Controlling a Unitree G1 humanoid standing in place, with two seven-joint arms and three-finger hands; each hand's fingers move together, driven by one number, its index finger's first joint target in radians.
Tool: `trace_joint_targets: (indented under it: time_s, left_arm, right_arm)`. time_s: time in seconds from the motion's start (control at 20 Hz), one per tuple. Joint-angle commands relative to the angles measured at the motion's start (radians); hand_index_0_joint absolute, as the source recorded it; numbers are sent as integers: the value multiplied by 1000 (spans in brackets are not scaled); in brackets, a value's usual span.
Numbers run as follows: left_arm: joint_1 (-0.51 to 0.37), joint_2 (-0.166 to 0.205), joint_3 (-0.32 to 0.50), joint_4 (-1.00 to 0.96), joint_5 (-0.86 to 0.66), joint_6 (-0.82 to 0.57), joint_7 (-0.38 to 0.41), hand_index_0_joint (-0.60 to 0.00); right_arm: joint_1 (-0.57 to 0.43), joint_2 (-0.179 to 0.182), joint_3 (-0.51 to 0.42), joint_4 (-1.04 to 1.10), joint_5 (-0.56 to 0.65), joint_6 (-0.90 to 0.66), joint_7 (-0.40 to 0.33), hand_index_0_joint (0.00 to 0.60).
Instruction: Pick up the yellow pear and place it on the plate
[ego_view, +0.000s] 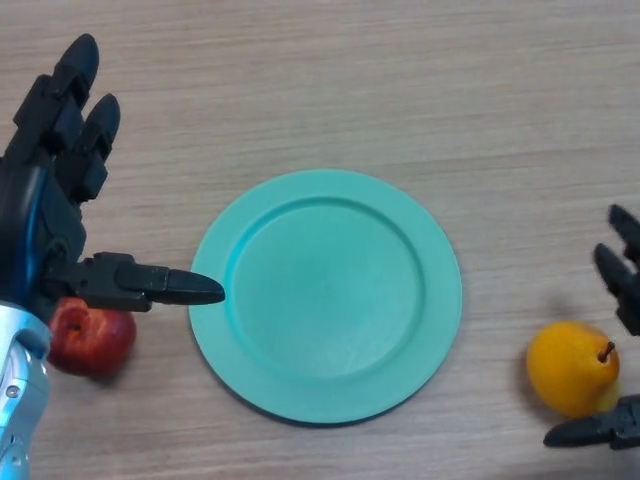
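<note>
Right hand (622, 300) is spread open around the pear (573, 367), not gripping it. The plate (326, 293) lies bare to its left. Left hand (50, 200), open, hovers over an apple (92, 338).

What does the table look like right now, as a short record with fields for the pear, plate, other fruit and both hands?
pear: yellow pear lying on the table right of the plate, not on it
plate: teal plate at centre, nothing on it
other fruit: red apple left of the plate, partly under the left hand
left hand: left hand open, fingers straight, above the apple
right hand: right hand open around the pear, no grasp yet
</note>
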Motion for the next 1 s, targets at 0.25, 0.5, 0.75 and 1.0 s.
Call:
trace_joint_targets:
  time_s: [0.25, 0.5, 0.75, 1.0]
  left_arm:
    - [-13, 29, 38, -111, 48, -33, -6, 0]
    - [-3, 22, 43, -120, 50, -42, 4, 0]
    - [8, 26, 65, -124, 37, -54, 21, 0]
    - [18, 30, 84, -122, 26, -43, 13, 0]
  right_arm:
    - [-79, -67, 13, 215, -64, -408, -193, 0]
    - [-87, -64, 68, 328, -237, -498, -312, 0]
    - [-114, -104, 75, 381, -489, -430, -456, 600]
    - [-110, -108, 86, 303, -501, -362, -512, 600]
